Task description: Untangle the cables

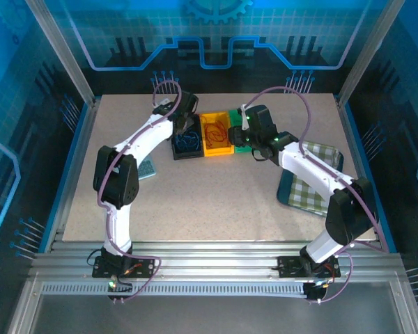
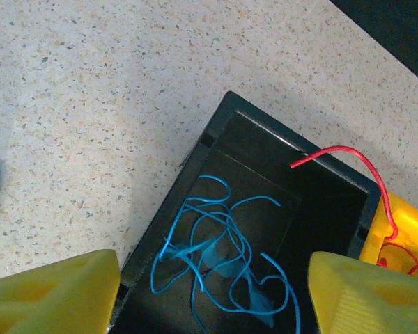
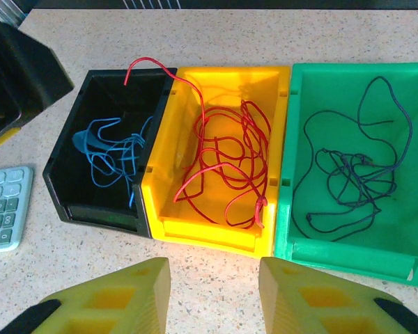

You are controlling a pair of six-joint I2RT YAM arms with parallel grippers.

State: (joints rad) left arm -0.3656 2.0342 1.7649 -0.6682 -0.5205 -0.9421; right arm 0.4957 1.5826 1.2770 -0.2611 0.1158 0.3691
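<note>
Three bins stand in a row. A blue cable (image 3: pixel 111 156) lies bunched in the black bin (image 3: pixel 97 209), a red cable (image 3: pixel 230 153) in the yellow bin (image 3: pixel 209 233), and a dark cable (image 3: pixel 348 174) in the green bin (image 3: pixel 348 250). One end of the red cable (image 2: pixel 362 163) arches over the black bin's far corner. My left gripper (image 2: pixel 212 296) hangs open just above the blue cable (image 2: pixel 223 257), with nothing between its fingers. My right gripper (image 3: pixel 214 296) is partly open high above the border of the yellow and green bins, holding nothing.
A pale blue calculator (image 3: pixel 3 209) lies on the table left of the black bin (image 1: pixel 187 142). A green checked cloth (image 1: pixel 313 181) lies at the right under my right arm. Raised frame rails edge the table.
</note>
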